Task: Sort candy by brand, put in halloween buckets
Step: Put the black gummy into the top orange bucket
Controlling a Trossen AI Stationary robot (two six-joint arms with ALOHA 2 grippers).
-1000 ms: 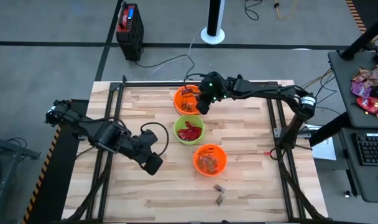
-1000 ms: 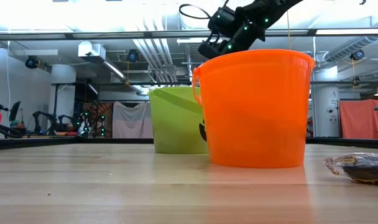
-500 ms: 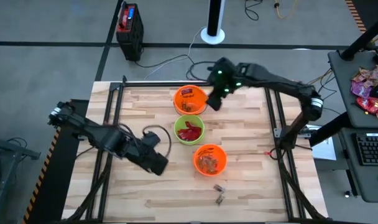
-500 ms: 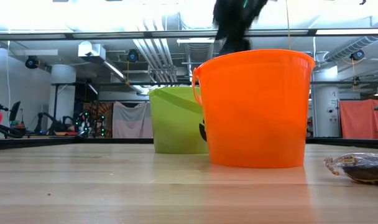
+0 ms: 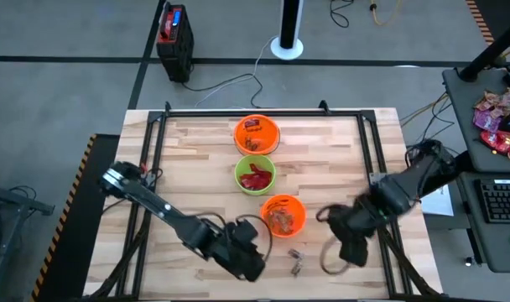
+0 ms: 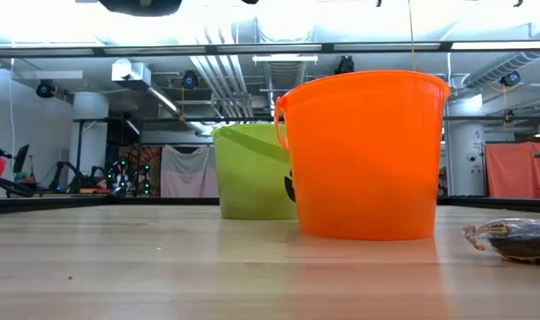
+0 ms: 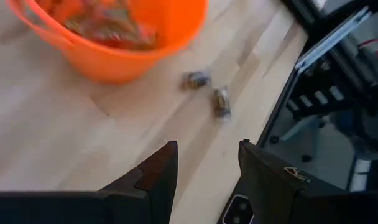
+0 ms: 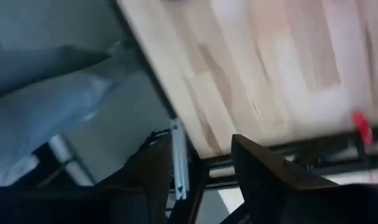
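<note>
- Nearest the front edge of the tabletop (image 5: 196,168), just in front of the near orange bucket (image 5: 283,215): two small dark brown candies (image 5: 296,260) lie loose on the wood, close together, clear of the bucket wall. By my read they are the last pieces left to sort.
- Left pincer (image 7: 204,171) sits just beside those candies, on the left of the near orange bucket, fingers spread, grasping nothing.
- Step in hand, as I judge it: pick one brown piece. Advice: come straight down, centre one piece between the fingers, keep the other outside the gap, close gently, lift clear of the rim before moving over.
- Pieces look tiny, with crinkly glossy wrappers. They will likely slide on the smooth planks, so pinch low.
- Right pincer (image 8: 198,168) is to the right of the near orange bucket, at the tabletop's edge, fingers parted, nothing between them. It looks out over the edge at the frame below.
- Near orange bucket: round, smooth plastic, slightly flared, holds brownish wrapped candy.
- Behind it, the lime green bucket (image 5: 255,175): same shape, holds flat red packets.
- Farthest, the far orange bucket (image 5: 256,135): mixed red and brown wrappers inside.
- Tabletop: pale wood strips, matte, inside a black metal frame.
</note>
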